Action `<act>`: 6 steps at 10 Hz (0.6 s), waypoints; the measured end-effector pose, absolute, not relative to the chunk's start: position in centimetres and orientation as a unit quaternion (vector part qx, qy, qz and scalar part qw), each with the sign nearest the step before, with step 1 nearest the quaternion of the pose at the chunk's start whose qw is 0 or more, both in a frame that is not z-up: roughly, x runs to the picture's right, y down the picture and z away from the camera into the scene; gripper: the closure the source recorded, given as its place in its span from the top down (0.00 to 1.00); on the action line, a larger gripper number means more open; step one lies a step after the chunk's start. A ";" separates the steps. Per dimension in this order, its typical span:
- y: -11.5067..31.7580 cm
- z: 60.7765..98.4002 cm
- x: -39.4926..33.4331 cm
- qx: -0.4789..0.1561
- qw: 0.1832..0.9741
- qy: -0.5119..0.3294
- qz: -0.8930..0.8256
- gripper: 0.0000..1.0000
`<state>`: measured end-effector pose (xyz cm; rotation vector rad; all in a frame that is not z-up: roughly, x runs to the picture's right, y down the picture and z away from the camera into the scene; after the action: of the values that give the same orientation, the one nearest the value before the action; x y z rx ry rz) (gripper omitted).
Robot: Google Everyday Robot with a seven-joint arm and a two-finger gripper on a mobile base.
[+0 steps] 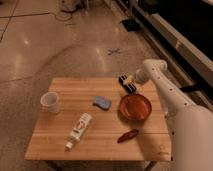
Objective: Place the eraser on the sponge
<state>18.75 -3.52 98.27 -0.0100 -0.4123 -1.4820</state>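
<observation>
eraser point(127, 83): black, pale-striped, far right edge of table point(105, 146), jaws at it | sponge point(102, 103): blue, flat, mid-table
</observation>
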 end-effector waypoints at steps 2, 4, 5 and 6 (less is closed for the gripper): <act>-4.0 99.2 19.6 -0.005 0.716 -0.164 -0.679 0.73; -4.5 99.9 20.1 -0.008 0.715 -0.150 -0.683 0.73; -4.1 100.1 20.0 -0.012 0.714 -0.151 -0.683 0.73; -3.4 100.2 19.6 -0.018 0.712 -0.159 -0.683 0.73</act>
<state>19.62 -3.37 100.19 -0.0395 -0.3527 -1.5148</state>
